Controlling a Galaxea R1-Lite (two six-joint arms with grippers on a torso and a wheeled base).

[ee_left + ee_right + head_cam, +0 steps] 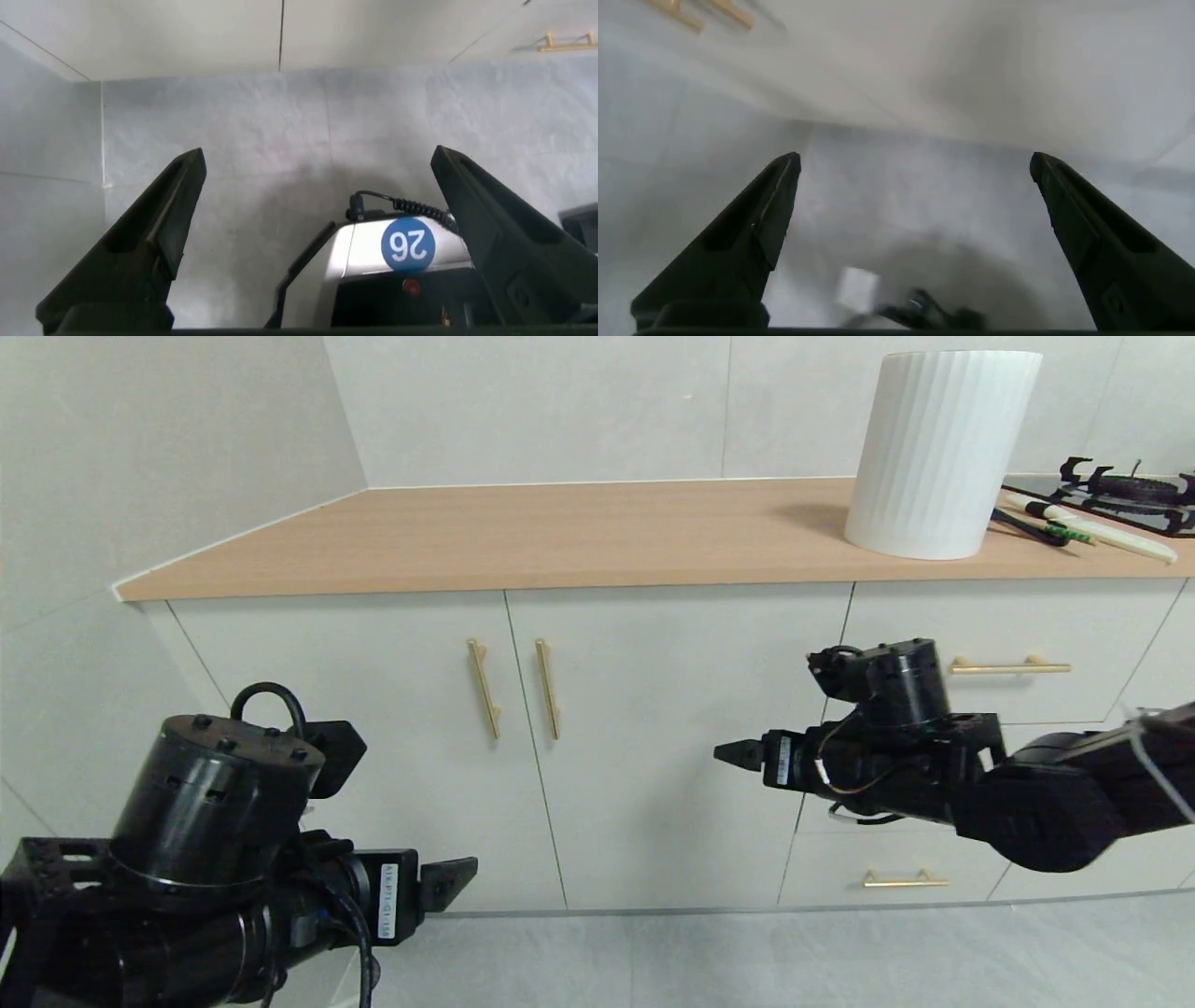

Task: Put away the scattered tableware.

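Left tool (460,875) hangs low in front of the cabinet doors (420,756), jaws spread wide and nothing in them. Right tool (726,753) sits higher, out by the drawers (1074,625), jaws just as wide and empty too. Up on the desk (560,537), the utensils (1083,527) lie scattered at the right end, just beside a white ribbed holder (938,453) and near a black grate (1130,490).
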